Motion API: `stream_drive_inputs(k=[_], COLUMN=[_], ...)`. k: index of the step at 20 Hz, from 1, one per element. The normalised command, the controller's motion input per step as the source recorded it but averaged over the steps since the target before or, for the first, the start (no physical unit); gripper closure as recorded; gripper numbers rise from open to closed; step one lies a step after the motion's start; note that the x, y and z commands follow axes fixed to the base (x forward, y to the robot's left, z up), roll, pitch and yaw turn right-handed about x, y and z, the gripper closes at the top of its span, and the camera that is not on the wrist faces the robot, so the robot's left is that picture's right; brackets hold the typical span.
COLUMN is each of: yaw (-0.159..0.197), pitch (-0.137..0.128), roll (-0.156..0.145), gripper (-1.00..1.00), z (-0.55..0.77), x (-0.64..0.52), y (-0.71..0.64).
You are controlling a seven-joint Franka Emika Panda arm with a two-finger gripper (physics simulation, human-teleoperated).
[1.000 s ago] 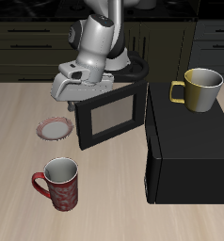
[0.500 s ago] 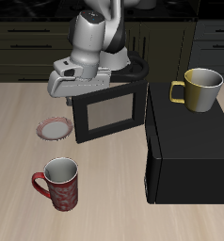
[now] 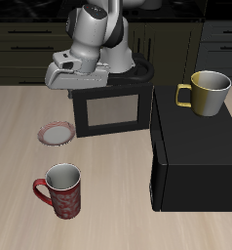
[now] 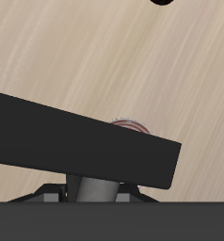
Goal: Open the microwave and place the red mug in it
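Note:
The microwave (image 3: 196, 156) is a large black box on the table's right side. Its windowed door (image 3: 110, 112) is swung wide open and faces the front. My gripper (image 3: 77, 86) is at the door's outer top corner, shut on the grey bar handle (image 4: 93, 186), which shows between my fingers in the wrist view. The door's black top edge (image 4: 76, 141) crosses that view. The red mug (image 3: 61, 189) stands upright on the table in front of the door, apart from my gripper.
A yellow-olive mug (image 3: 208, 93) stands on top of the microwave. A flat red-rimmed plate (image 3: 57, 133) lies on the table beside the open door; it also shows in the wrist view (image 4: 133, 123). Dark cabinets run behind the table.
The door has swung wider open, from slanted to nearly facing the front. My gripper has moved with the handle, away from the microwave body. The mugs and plate have not moved.

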Motion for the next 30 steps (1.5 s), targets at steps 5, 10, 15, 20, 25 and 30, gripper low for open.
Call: stream_drive_inputs(k=[5,10,15,20,25,30], yaw=[-0.013,-0.037,-0.039,-0.033,-0.039,-0.029], pitch=[0.006,0.004,0.012,0.037,0.026,0.016], roll=[-0.073,-0.071,-0.069,-0.073,-0.105,-0.082], gripper=[1.0,1.0,1.0,1.0,1.0,-1.0], z=[0.0,-0.02,-0.05,-0.09,0.04,0.18], x=[-0.2,-0.13,-0.15,-0.2,-0.13,-0.2], y=[-0.17,-0.07,-0.11,-0.18,-0.35,-0.25])
